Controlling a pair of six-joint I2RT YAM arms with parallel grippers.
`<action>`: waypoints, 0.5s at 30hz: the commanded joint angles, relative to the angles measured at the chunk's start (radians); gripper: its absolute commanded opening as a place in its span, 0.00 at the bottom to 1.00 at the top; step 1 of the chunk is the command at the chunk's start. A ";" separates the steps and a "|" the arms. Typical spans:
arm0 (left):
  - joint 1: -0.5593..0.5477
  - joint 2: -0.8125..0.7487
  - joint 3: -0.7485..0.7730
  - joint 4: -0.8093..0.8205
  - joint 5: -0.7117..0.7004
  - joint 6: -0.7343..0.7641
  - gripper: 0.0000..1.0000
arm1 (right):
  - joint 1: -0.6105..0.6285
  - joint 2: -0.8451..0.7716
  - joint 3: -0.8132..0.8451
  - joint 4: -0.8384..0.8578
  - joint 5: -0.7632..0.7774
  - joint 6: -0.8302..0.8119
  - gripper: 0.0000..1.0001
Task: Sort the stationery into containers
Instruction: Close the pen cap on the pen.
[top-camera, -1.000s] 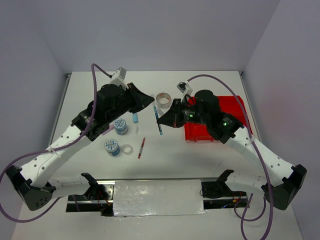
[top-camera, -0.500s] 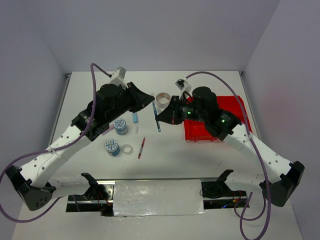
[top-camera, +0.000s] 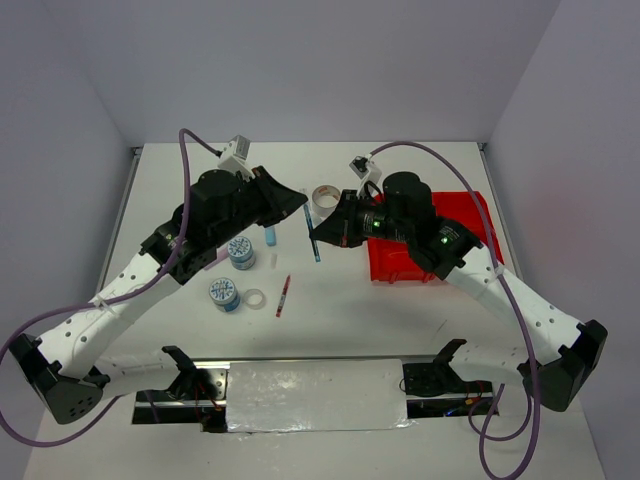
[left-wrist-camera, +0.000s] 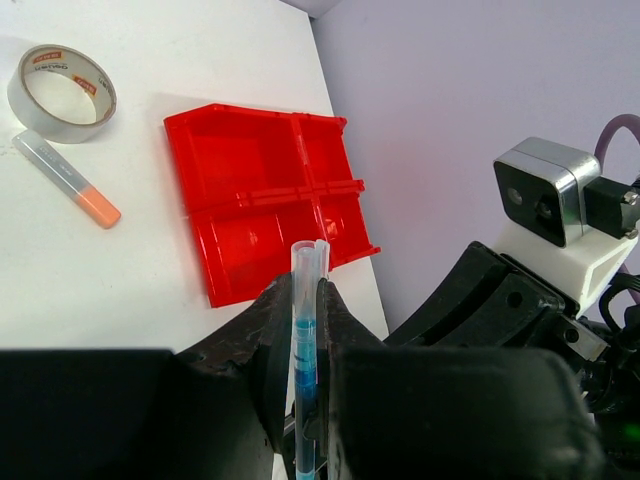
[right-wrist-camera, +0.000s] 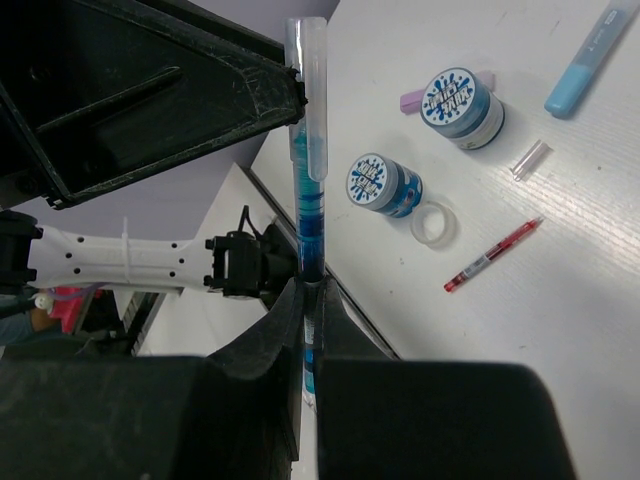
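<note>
Top camera first: both arms meet over the worktop (top-camera: 350, 320) at the blue pen (top-camera: 319, 256). The right claw (top-camera: 323, 236) is clenched on its barrel and the left claw (top-camera: 303, 204) sits at its far end. My guess is a handover, or a re-grip before it goes to the red bin tray (top-camera: 478, 206) just to the right. Two jars with patterned lids and the red pen (top-camera: 283, 295) lie loose on the left. Left wrist view: its fingers (left-wrist-camera: 272, 340) look pinched snug on the pen's clear cap end. Beyond are the glossy hard-plastic tray with four bare compartments, the grey tape roll (left-wrist-camera: 62, 88) and the orange marker (left-wrist-camera: 65, 180). Right wrist view: the slim see-through barrel with blue ink inside pokes straight out between matte black pads, the cap tip against the left claw.
</note>
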 joint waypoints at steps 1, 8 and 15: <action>-0.002 -0.015 0.008 0.025 0.022 -0.003 0.00 | 0.003 -0.004 0.049 0.052 0.027 0.004 0.00; -0.002 -0.006 -0.012 0.027 0.049 -0.026 0.00 | 0.002 -0.010 0.049 0.138 0.070 -0.039 0.00; -0.002 0.023 0.004 0.004 0.138 0.001 0.00 | -0.021 0.021 0.098 0.194 0.029 -0.252 0.00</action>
